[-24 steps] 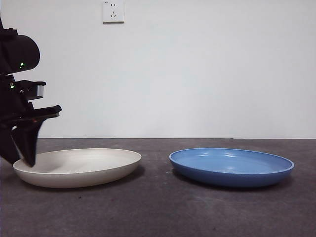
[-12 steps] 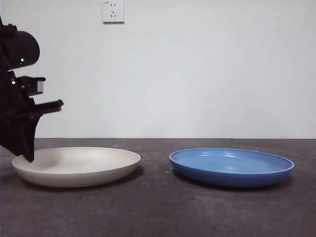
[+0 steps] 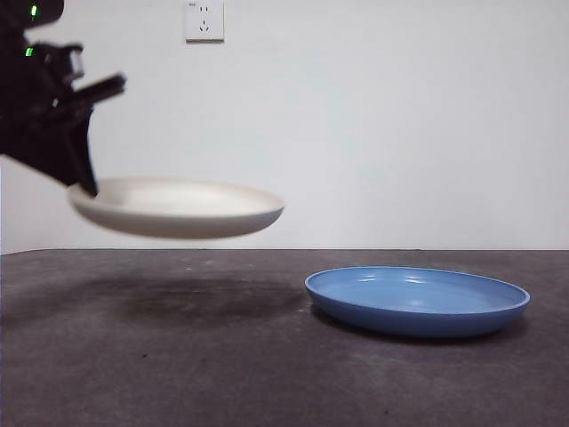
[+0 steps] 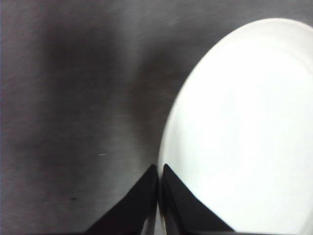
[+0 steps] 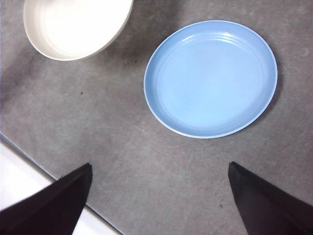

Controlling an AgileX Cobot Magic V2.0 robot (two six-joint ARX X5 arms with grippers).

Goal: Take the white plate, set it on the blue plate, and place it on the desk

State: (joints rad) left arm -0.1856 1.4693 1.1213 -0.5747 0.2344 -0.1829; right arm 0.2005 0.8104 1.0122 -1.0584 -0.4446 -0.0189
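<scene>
The left end effector (image 3: pixel 84 182) pinches the white plate (image 3: pixel 178 207) by one rim edge, holding it in the air above the table (image 3: pixel 222 365), left of the blue plate (image 3: pixel 416 301). With so thin a grip, the plate may tilt or slip free in transit. The right end effector (image 5: pixel 159 196) waits wide, holding nothing.

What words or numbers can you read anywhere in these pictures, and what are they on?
None can be read.
The wall socket has a tiny dark mark at its top left corner, too small to read.
The white plate, the blue plate and the desk carry no writing.
The left gripper shows only green lights in the front view, no label.
</scene>
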